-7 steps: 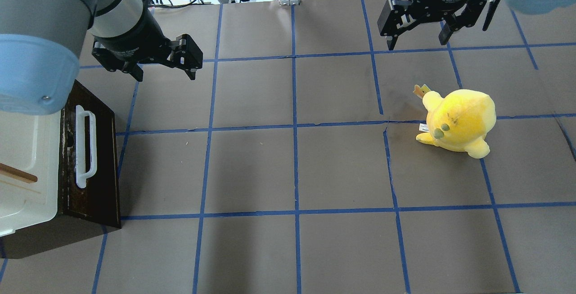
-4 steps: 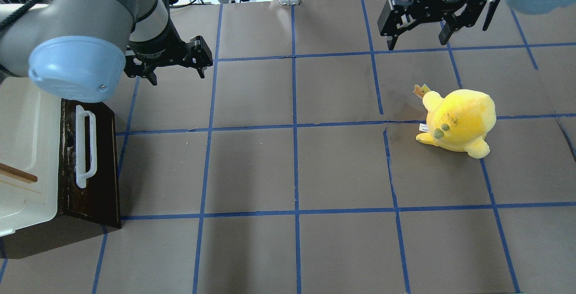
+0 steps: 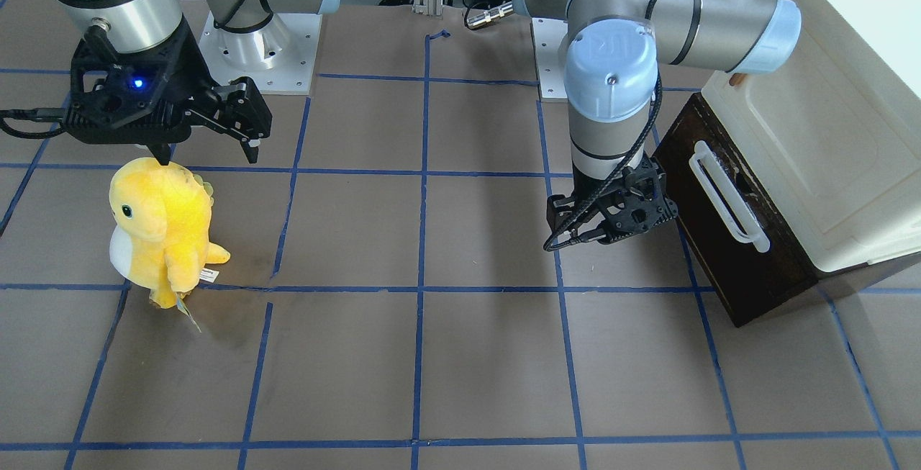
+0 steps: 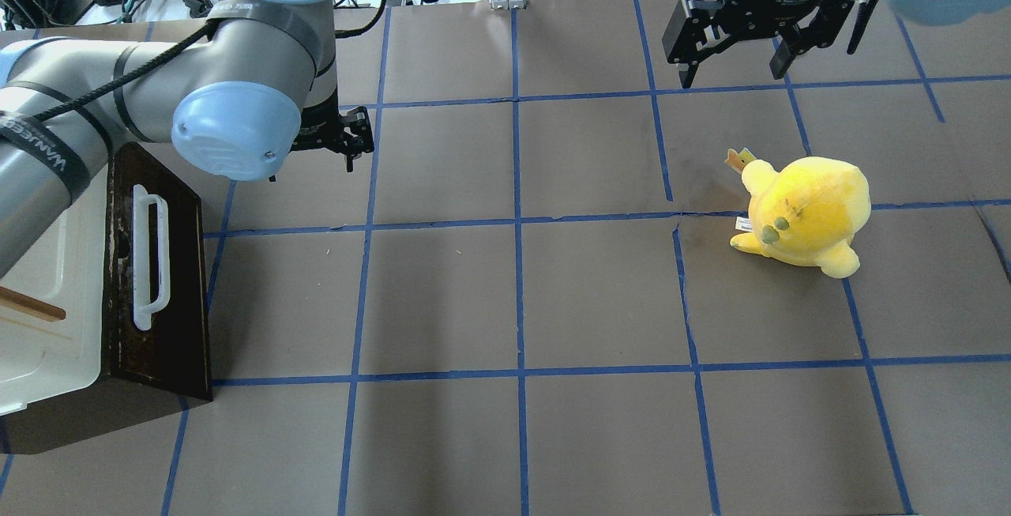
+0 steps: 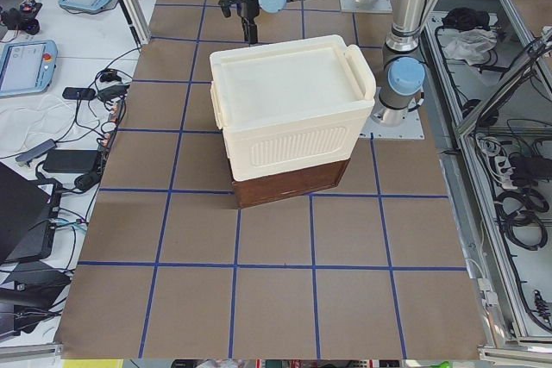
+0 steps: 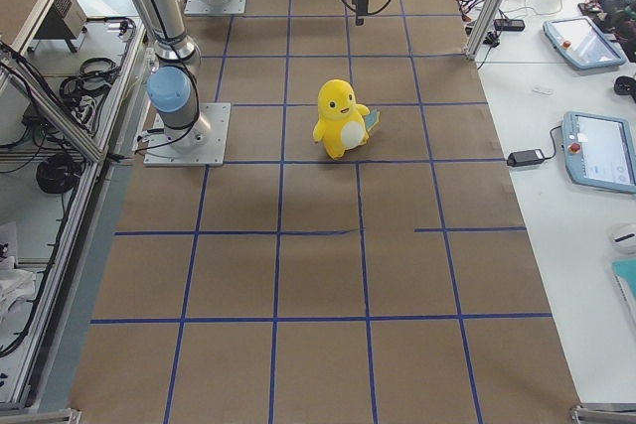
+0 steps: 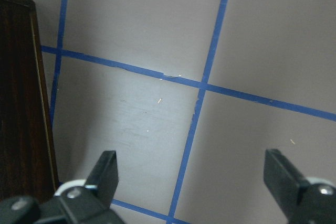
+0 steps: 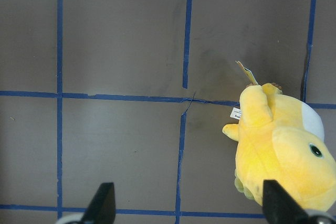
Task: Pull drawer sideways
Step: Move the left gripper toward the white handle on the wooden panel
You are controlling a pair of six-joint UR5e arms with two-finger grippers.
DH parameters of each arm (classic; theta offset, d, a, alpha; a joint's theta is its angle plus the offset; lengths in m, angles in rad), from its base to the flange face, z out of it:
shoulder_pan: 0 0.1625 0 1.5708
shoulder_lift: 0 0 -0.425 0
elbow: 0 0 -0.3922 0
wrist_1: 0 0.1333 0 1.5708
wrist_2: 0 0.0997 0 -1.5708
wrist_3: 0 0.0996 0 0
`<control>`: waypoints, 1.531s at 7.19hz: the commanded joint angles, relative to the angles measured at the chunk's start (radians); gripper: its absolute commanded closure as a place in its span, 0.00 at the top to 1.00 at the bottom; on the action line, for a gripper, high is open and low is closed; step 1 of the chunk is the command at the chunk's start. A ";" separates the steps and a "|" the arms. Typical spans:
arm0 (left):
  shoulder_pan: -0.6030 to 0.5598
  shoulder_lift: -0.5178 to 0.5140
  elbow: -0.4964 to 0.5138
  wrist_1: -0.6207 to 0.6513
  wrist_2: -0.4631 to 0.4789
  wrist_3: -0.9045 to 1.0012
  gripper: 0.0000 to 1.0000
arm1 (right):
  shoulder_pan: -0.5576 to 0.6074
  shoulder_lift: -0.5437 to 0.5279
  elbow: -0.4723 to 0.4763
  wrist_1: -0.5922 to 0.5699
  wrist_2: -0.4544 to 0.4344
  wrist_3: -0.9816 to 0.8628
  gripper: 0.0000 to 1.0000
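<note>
- Brown wood is the front of the drawer [image 4: 178,295], which sits at the left edge of the desk [image 4: 513,303], low under a cream-white cabinet [image 4: 47,263].
- Its long white handle [image 4: 150,259] lies along the front, and nothing touches it.
- Next comes the left pincer [image 7: 194,177], which hangs over the desk near the far corner of the drawer front. Its two fingers are wide apart and hold nothing.
- Further right, a yellow plush toy [image 4: 806,220] stands on the desk, well apart from the drawer.
- At the far right, the right pincer [image 4: 733,73] hangs above the desk beyond the toy, also spread apart and empty.
</note>
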 commanded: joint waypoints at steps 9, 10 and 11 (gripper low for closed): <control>-0.014 -0.147 -0.206 -0.026 0.698 -0.082 1.00 | 0.000 0.000 0.000 0.000 0.000 0.000 1.00; -0.005 -0.162 -0.219 -0.058 0.714 -0.077 1.00 | 0.000 0.000 0.000 0.000 0.000 0.000 1.00; 0.013 -0.163 -0.230 -0.060 0.738 -0.077 1.00 | 0.000 0.000 0.000 0.000 0.000 0.000 1.00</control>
